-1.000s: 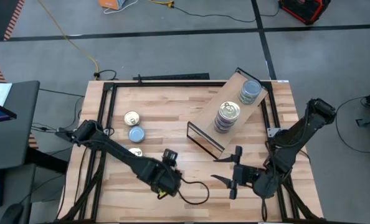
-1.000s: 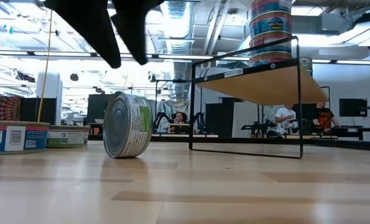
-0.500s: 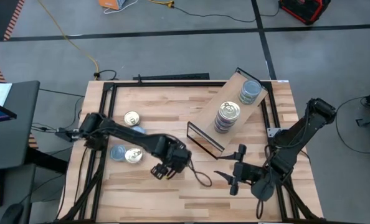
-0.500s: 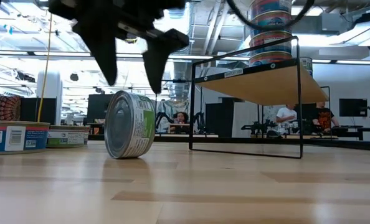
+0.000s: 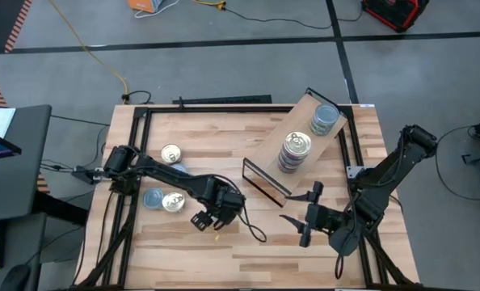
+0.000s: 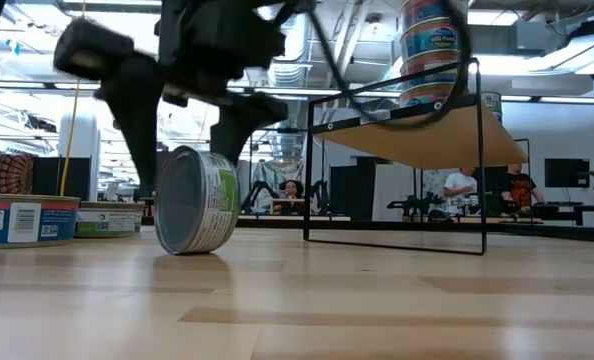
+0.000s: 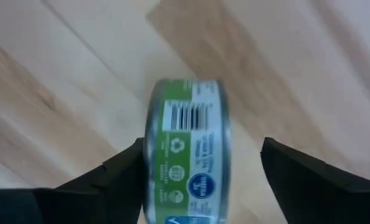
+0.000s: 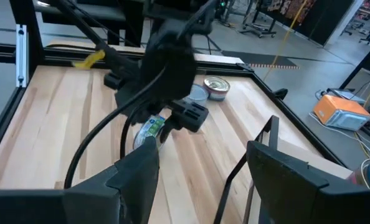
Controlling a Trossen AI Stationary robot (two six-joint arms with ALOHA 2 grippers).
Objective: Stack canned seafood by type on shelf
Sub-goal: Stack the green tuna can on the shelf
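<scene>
One tin [image 6: 197,200] of the canned seafood, with a green label, stands on its edge on the tabletop. My left gripper [image 6: 182,150] points down over it, open, a finger on either side of the tin [image 7: 185,149]. The shelf [image 5: 264,159] carries a gold-lidded stack [image 5: 295,149] and a blue-lidded stack [image 5: 325,119]. Loose tins lie flat at the table's left: two gold [image 5: 171,153], two blue [image 5: 153,198]. My right gripper [image 5: 292,214] hangs open above the table, near the shelf's front end. My left gripper comes from above, pointing down, and straddles the tin across its two flat faces. One finger [image 7: 126,171] stands right beside one flat face [image 7: 152,155]; I cannot tell whether it touches. The other finger [image 7: 284,168] stands clear of the tin.
The shelf's black frame [image 5: 264,182] stands just right of the left gripper. A cable [image 5: 252,234] loops in the air beside the left wrist. Bare wood lies along the near edge [image 5: 224,267]. People and equipment show in the room beyond the table.
My left gripper has swung from the near edge toward the far edge, sunk over the tin on edge, rolled its wrist and opened wider. The tin has shifted a little toward the table's left and turned slightly.
</scene>
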